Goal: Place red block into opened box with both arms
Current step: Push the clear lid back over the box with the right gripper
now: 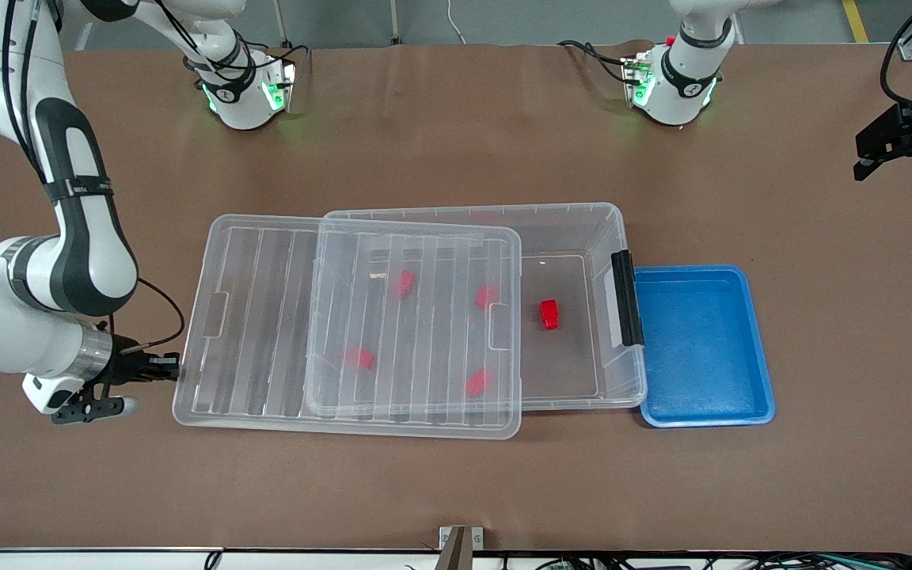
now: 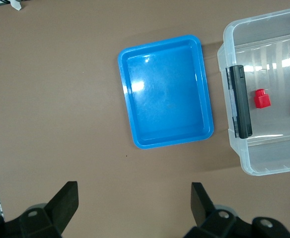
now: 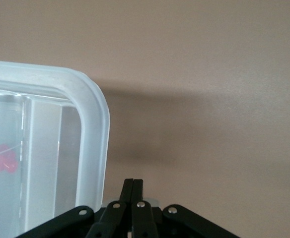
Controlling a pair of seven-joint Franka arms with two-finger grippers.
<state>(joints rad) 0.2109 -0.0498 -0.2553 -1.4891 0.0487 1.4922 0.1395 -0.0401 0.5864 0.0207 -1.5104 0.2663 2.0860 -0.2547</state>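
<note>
The clear box [image 1: 614,229] lies mid-table with its ribbed lid [image 1: 266,317] slid partway off toward the right arm's end. A small red block [image 1: 549,314] rests on the box floor in the uncovered part, near the black latch [image 1: 627,298]. The left wrist view shows this same red block [image 2: 261,98] and the box [image 2: 264,163]. Several more red blocks [image 1: 404,283] show through the lid. My right gripper [image 1: 173,370] is shut and empty, low beside the lid's end edge; the right wrist view shows its gripper [image 3: 133,181] next to the lid's corner [image 3: 93,114]. My left gripper [image 2: 133,191] hangs open, high over bare table at the left arm's end.
A shallow blue tray [image 1: 701,271] sits empty against the box's latch end, toward the left arm's end; the left wrist view also shows this tray [image 2: 135,129]. Brown table surface [image 1: 456,491] surrounds box and tray.
</note>
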